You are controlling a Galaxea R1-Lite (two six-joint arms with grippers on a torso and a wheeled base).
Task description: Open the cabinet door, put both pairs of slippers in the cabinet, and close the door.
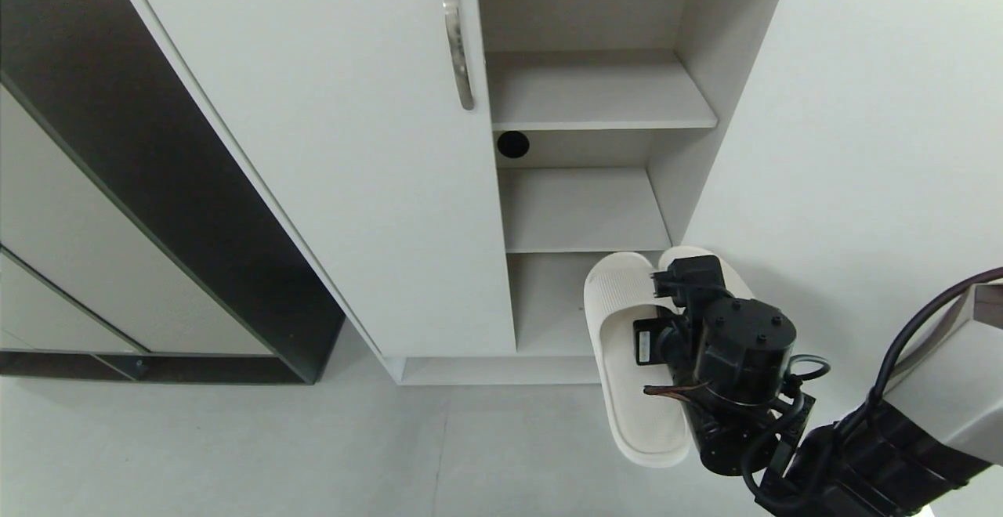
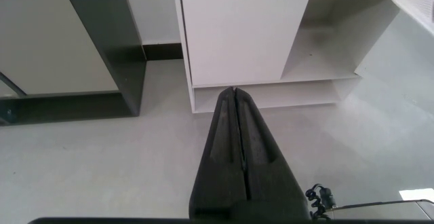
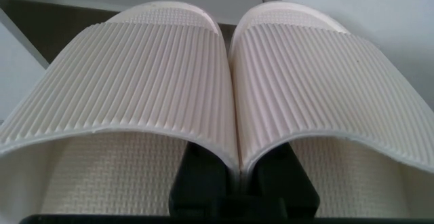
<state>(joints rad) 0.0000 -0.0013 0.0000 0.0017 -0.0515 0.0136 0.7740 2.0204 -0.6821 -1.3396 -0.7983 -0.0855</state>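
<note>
A pair of white ribbed slippers (image 1: 639, 360) hangs side by side in front of the cabinet's lowest compartment (image 1: 548, 305), toes pointing in. My right gripper (image 1: 670, 301) is shut on the pair. In the right wrist view its black fingers (image 3: 203, 183) reach under the two straps and pinch the inner walls of the slippers (image 3: 234, 95) together. The cabinet's right door (image 1: 862, 149) stands swung open, baring three white shelves (image 1: 595, 98). My left gripper (image 2: 234, 98) is shut and holds nothing; it hovers low over the floor, aimed at the cabinet's base (image 2: 271, 91).
The left cabinet door (image 1: 337, 149) is closed and has a metal handle (image 1: 458, 47). A dark panel (image 1: 157, 157) flanks the cabinet on the left. A round black hole (image 1: 512, 144) marks the back wall under the top shelf. Grey floor (image 1: 313, 446) lies in front.
</note>
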